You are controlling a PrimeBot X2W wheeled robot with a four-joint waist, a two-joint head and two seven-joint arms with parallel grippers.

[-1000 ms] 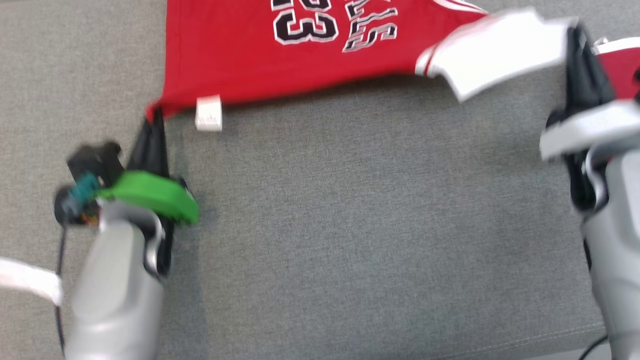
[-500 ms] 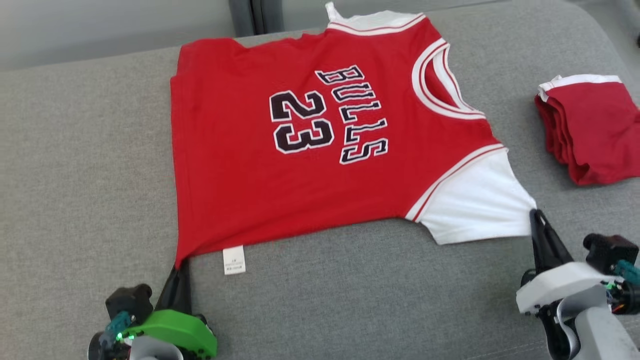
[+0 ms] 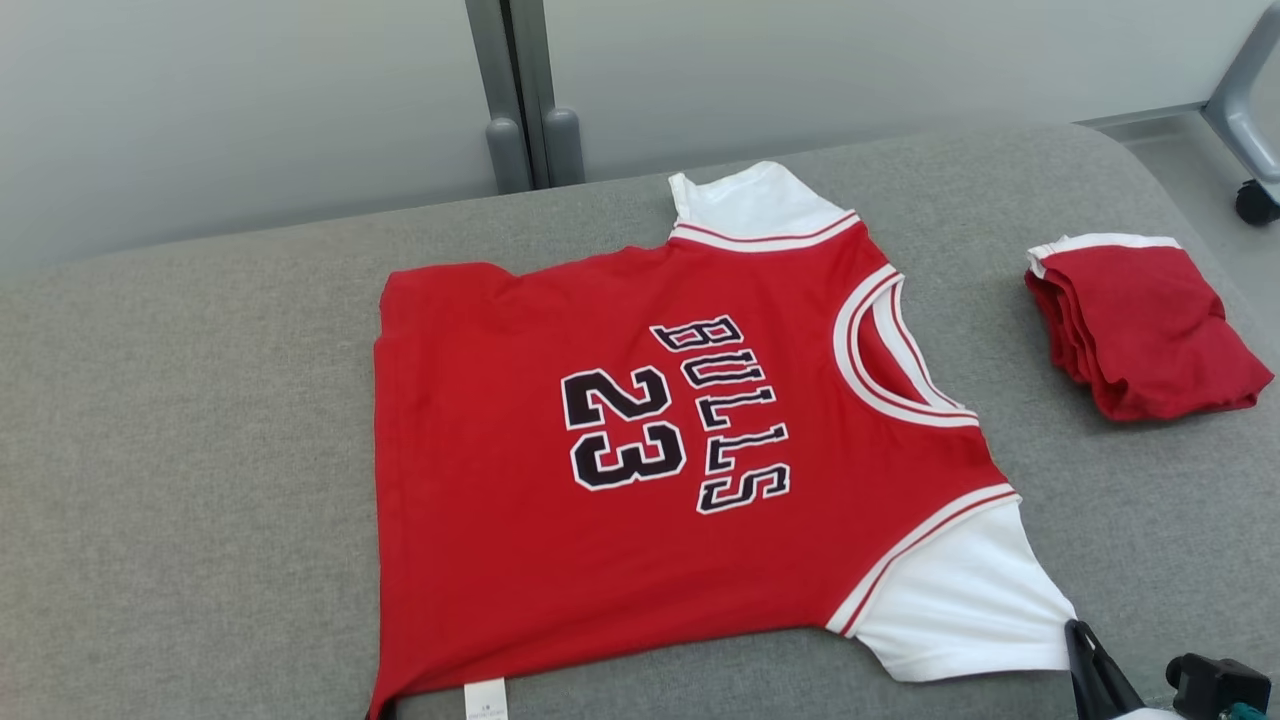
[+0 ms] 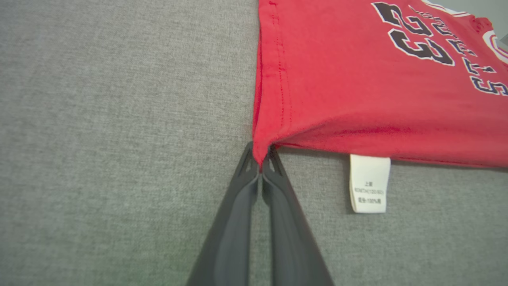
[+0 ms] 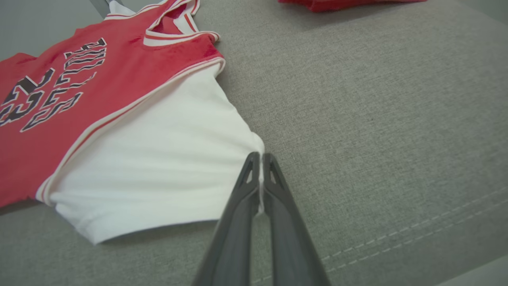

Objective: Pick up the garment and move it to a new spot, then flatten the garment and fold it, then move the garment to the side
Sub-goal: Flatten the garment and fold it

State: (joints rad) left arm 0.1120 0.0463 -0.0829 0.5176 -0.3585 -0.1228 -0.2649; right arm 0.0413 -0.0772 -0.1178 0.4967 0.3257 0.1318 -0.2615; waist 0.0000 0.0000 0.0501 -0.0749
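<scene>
Head view: one garment [image 3: 480,430], one bundle [image 3: 1150,335]

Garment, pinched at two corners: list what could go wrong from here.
1. The left gripper holds the garment by only the tip of its hem corner; a pull could slip it free.
2. The right gripper pinches just the white sleeve edge, so tugging may stretch the sleeve rather than flatten the body.
</scene>
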